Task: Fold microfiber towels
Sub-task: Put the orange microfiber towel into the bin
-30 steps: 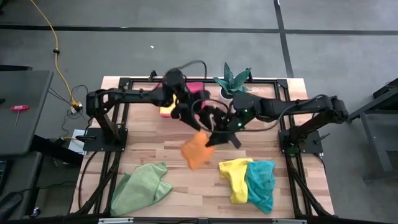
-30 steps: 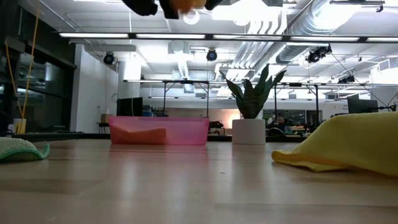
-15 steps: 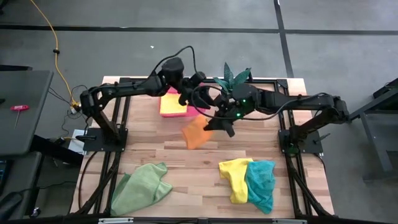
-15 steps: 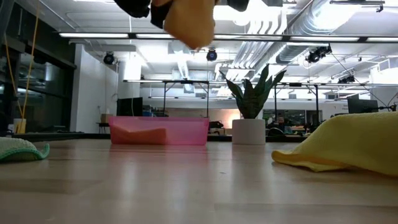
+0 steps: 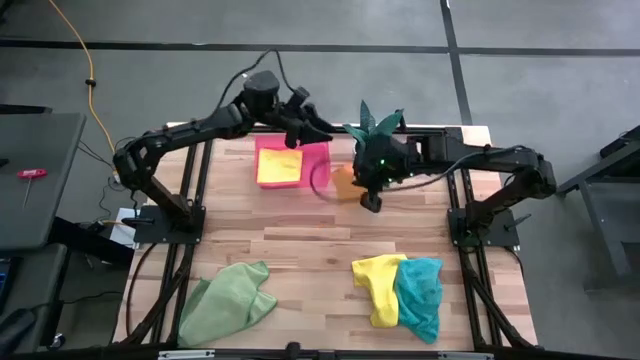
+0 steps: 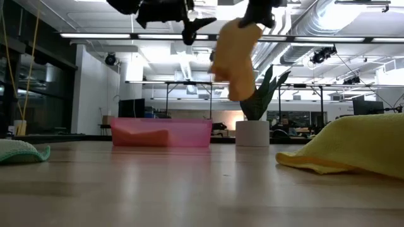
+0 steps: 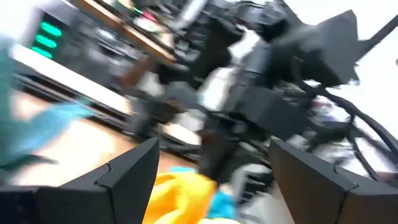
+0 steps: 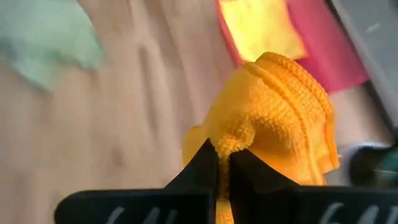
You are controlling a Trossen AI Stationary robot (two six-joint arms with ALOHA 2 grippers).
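Observation:
An orange microfiber towel hangs bunched in the air beside the pink tray, with my right gripper shut on it. In the low view the towel dangles under that gripper. A folded yellow towel lies in the tray. My left gripper hovers open and holds nothing above the tray's far right corner. A light green towel lies crumpled at the near left. A yellow towel and a teal towel lie crumpled at the near right. My right gripper pinches a bunched fold at the orange towel's top between its two fingers; how many layers I cannot tell. The fingers slant downward onto it. The towel hangs slack below them, clear of the table.
A potted plant in a white pot stands at the far edge, just right of the tray and close to both grippers. Bare wood lies in the table's middle. Black arm frames run along the table's left and right sides.
My right gripper has carried the orange towel from the table's middle toward the far edge and slightly right, tipping to point more downward; the towel now hangs beside the tray. My left gripper, still open, has swung toward the far edge and turned about level.

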